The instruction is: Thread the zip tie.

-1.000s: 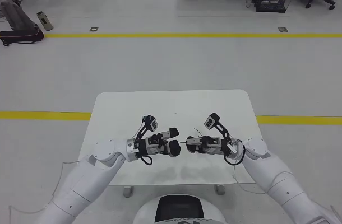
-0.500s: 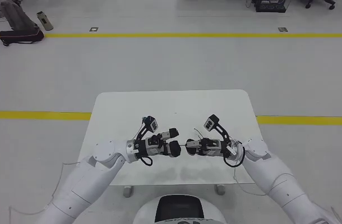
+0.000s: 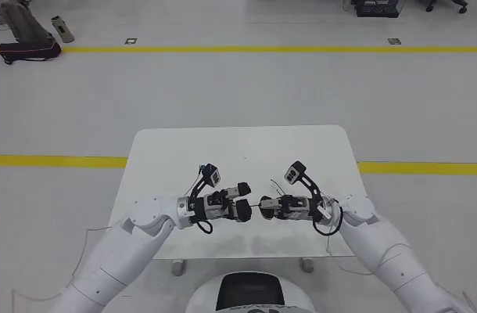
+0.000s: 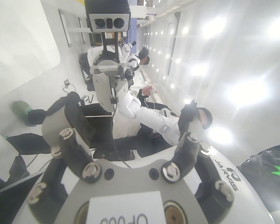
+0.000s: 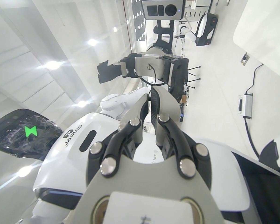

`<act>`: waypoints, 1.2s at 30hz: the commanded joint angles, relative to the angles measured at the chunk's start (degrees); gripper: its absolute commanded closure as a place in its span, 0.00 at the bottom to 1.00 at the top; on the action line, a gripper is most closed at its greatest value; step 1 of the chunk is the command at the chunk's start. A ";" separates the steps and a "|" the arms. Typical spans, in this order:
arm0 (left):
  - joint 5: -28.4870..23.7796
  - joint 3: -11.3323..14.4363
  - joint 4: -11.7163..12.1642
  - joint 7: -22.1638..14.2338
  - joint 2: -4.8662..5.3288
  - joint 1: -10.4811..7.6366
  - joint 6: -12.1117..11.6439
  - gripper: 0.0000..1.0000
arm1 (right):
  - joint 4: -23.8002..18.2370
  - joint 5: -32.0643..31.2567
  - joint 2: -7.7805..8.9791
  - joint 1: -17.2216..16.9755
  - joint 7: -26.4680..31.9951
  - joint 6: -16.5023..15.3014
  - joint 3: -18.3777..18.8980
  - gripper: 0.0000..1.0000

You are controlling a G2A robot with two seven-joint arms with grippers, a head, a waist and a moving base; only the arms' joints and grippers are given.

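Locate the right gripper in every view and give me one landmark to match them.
Top view: right gripper over the table's near half, mid-picture.
Left wrist view: right gripper farther off, facing the lens; table to one side.
Right wrist view: right gripper in the foreground; table off to one side.
Shared landmark: the white table.

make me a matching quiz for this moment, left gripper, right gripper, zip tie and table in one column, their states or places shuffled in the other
Things
1. left gripper
2. right gripper
3. zip tie
4. table

States or places
A. white, lying beneath both arms
B. fingers closed on a thin strip
C. fingers spread wide apart
D. thin dark strip reaching from one gripper toward the other

Pairs: 1-C, 2-B, 3-D, 4-A
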 commanded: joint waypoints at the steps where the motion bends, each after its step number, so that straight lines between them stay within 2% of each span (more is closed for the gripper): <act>1: 0.05 0.00 -0.04 0.04 0.03 0.01 0.04 0.00 | 0.17 0.20 0.02 -0.09 0.49 -0.16 0.29 1.00; 7: 0.17 -0.15 -0.08 -0.18 0.16 -0.03 0.25 0.20 | 0.51 0.12 0.07 -0.30 1.02 -0.24 1.04 1.00; 10: 0.19 -0.19 -0.07 -0.21 0.21 -0.07 0.38 0.38 | 0.60 0.02 0.07 -0.34 1.07 -0.13 1.32 1.00; 17: 0.41 0.32 0.10 -0.71 0.23 -0.36 0.97 0.40 | 0.53 0.51 -0.04 -0.49 1.26 -0.48 1.79 1.00; 20: 0.44 0.59 0.22 -0.84 0.22 -0.54 1.15 0.44 | 0.65 1.50 -0.16 -0.57 1.71 -0.81 1.91 1.00; 28: 0.36 1.01 0.58 -0.74 0.21 -0.78 1.30 0.43 | 1.22 3.45 -0.54 -0.49 3.38 -1.52 1.85 1.00; 36: 0.35 1.50 0.55 -0.77 0.21 -0.88 1.26 0.49 | 1.62 3.68 -0.90 -0.27 3.73 -1.87 1.63 1.00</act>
